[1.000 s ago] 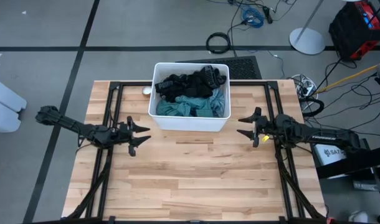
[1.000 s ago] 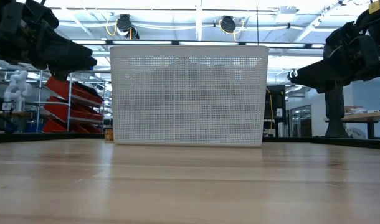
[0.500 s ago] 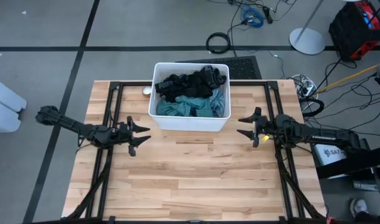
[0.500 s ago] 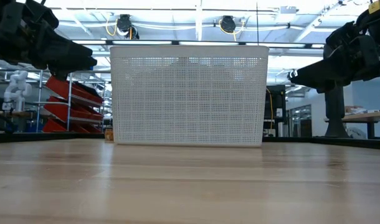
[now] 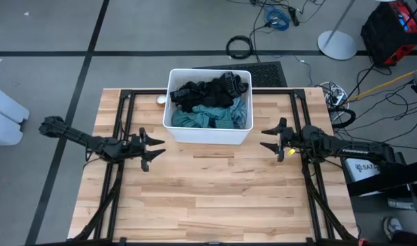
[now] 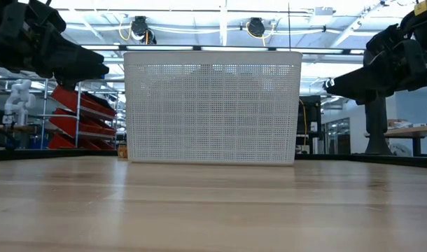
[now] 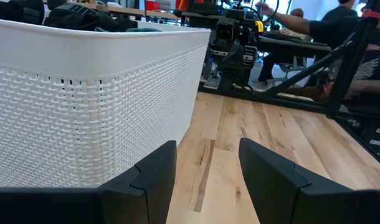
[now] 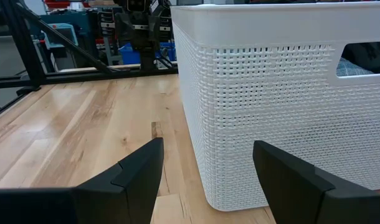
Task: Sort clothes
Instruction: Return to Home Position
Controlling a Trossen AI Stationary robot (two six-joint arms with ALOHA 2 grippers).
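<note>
The clothes [image 5: 210, 102], a heap of black, teal and light blue fabric, lie inside a white plastic bin [image 5: 174, 133] at the table's far middle. The bin's mesh wall [image 6: 212, 108] hides them in the low view. My left gripper [image 5: 154, 150] hovers open above the table, left of the bin's near corner. My right gripper [image 5: 266, 139] hovers open to the right of the bin. Both sets of fingers point level toward the table's middle with nothing between them.
The bin's wall [image 7: 84, 112] stands close beside my left fingers, and the same bin [image 8: 271, 106] stands close beside my right fingers. Bare wooden tabletop [image 5: 215, 198] stretches from the bin to the near edge. Cables and a stand base [image 5: 337, 45] lie on the floor beyond.
</note>
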